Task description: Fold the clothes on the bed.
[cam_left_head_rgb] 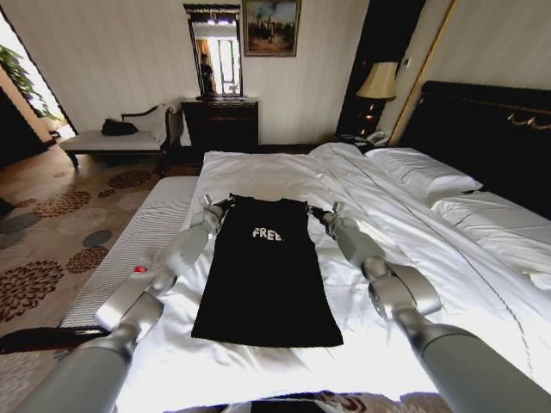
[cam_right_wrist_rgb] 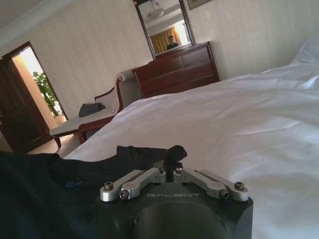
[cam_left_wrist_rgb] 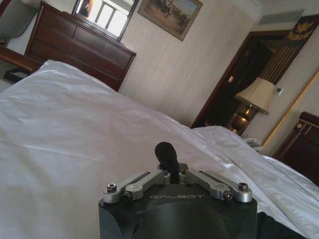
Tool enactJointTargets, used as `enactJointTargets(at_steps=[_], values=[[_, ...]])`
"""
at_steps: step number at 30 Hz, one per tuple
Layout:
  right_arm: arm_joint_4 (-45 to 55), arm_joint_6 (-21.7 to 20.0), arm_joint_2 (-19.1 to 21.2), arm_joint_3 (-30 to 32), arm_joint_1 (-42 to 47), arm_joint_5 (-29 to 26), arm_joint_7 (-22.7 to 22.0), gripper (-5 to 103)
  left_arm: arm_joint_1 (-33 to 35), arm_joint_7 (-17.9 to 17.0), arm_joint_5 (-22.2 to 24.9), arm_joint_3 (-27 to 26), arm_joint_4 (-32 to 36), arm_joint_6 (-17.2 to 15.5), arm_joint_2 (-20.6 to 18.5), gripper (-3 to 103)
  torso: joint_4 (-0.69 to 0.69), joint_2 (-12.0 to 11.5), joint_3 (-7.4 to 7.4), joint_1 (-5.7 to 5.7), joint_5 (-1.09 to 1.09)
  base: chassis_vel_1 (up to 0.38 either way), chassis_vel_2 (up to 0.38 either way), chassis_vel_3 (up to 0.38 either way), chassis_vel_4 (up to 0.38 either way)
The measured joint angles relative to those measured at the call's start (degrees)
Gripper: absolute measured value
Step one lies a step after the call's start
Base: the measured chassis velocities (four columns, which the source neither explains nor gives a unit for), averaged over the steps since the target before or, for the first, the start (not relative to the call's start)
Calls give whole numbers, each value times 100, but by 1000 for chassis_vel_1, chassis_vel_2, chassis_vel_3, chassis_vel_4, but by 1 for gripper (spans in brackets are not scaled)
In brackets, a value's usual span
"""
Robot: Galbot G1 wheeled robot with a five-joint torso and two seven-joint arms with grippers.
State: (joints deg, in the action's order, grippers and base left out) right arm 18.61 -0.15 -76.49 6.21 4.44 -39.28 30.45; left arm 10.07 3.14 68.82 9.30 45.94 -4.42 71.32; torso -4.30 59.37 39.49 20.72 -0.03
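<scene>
1. The left gripper [cam_left_head_rgb: 225,205] is closed, pinching the far left corner of the black T-shirt [cam_left_head_rgb: 267,275].
2. The right gripper [cam_left_head_rgb: 315,211] is closed on the shirt's far right corner.
3. The shirt lies flat between both arms on the bed [cam_left_head_rgb: 405,249].

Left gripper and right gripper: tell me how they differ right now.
The left gripper sits at the T-shirt's far left corner; the right gripper sits at its far right corner. In its wrist view the left gripper faces mostly white bed linen, while the right gripper has black fabric bunched beside it. Both are shut, pinching the shirt's top edge, with arms stretched out along the garment's sides.
</scene>
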Motion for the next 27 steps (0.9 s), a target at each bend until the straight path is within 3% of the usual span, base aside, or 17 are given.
enactJointTargets(at_steps=[4, 11, 20, 27], values=[[117, 234, 55, -55, 147, -5, 61, 1, 173, -6, -113, -132, 82, 155, -8, 2, -2, 0, 0, -1, 0, 0, 0, 0, 0], [790, 774, 371, -343, 523, -111, 213, 1, 631, 33, -504, -333, 486, 743, -126, 2, -4, 0, 0, 0, -1, 0, 0, 0, 0], [1613, 1433, 702, -474, 1149, 131, 237, 1, 1334, -1, -1062, -354, 1532, 860, -529, 2, -3, 0, -1, -1, -1, 0, 0, 0, 0], [2463, 1660, 1033, -390, 1773, 233, -11, 1, 1756, -171, -1198, -477, 2097, 1003, -787, 2, -4, 0, 0, -1, 0, 0, 0, 0, 0]])
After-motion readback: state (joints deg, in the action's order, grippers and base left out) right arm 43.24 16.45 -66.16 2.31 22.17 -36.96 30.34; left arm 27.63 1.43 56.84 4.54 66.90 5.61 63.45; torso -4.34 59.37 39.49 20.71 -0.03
